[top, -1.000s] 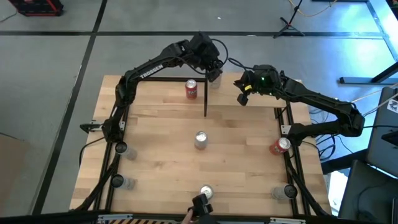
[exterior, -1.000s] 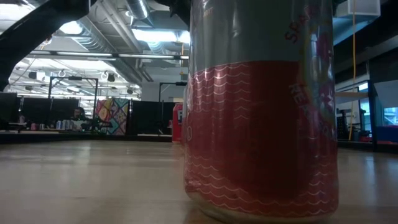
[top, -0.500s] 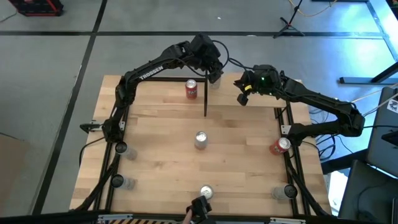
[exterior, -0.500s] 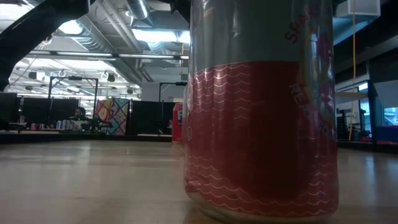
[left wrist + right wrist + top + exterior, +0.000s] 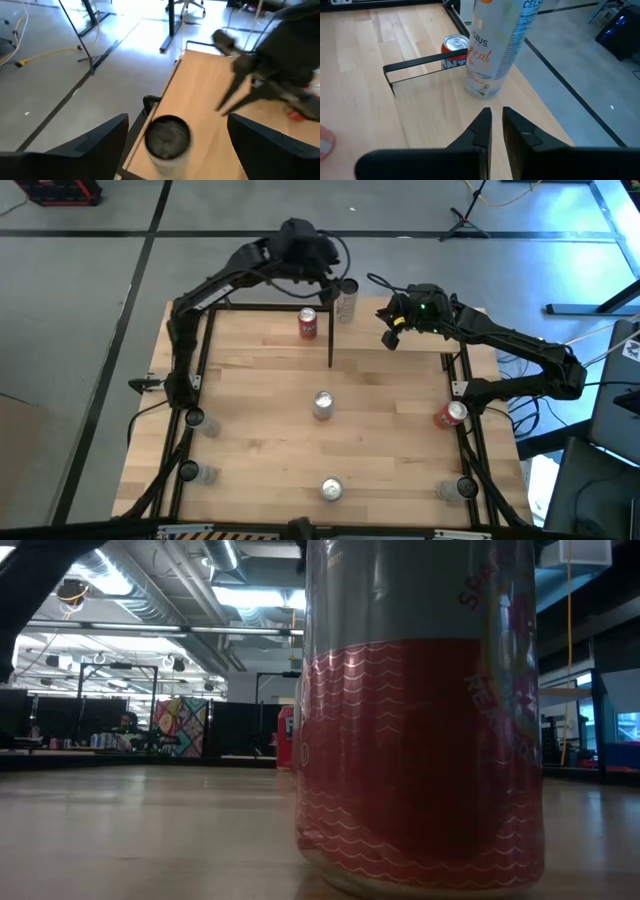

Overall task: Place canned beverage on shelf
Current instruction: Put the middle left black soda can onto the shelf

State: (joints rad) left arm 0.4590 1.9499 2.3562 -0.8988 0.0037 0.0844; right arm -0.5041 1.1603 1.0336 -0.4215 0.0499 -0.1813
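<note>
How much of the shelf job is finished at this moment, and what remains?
Done, as it looks: a tall white slim can stands upright on the small light-wood shelf board, near a short red can. In hand: nothing; the left claw is open above the tall can, and the right claw is nearly shut and empty. Left: other cans, like the silver-topped one, stand on the tabletop.

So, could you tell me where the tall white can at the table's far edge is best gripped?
I would grip the tall white can around its straight middle wall, coming level from the side away from the red can and black post. It stands upright and slim, so opposite sides suit two fingers.
</note>
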